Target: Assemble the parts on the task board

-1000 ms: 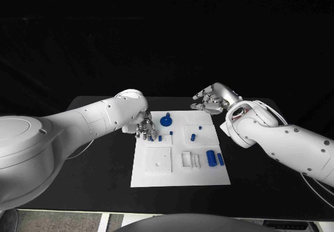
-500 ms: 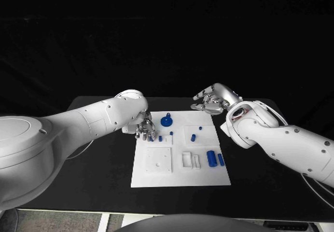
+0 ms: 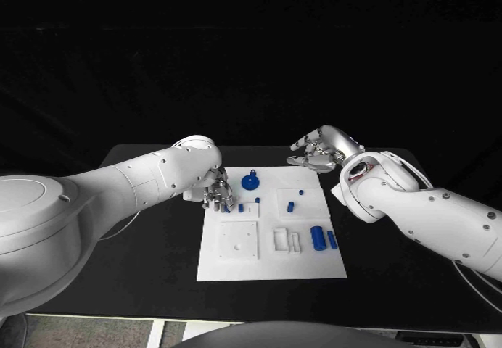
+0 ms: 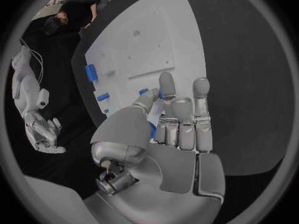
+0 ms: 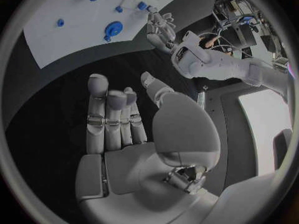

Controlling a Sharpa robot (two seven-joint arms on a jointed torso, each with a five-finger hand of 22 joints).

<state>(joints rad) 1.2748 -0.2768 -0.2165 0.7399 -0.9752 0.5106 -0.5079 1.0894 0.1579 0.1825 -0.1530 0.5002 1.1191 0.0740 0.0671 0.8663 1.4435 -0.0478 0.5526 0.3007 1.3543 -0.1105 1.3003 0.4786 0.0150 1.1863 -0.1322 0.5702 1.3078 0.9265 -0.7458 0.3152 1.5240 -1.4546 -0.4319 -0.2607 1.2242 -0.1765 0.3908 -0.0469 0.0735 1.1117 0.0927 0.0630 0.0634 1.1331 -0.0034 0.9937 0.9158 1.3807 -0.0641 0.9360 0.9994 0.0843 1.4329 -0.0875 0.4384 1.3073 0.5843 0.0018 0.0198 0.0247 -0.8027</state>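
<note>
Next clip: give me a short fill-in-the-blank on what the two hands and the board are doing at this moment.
1. The left hand has its fingertips down at the task board's ______ edge.
2. The right hand hovers beyond the board's far right corner, holding ______.
3. The round part with a stem lies near the board's ______ edge.
4. The colour of the table under the board is ______.

Missing words: left; nothing; far; black
</note>
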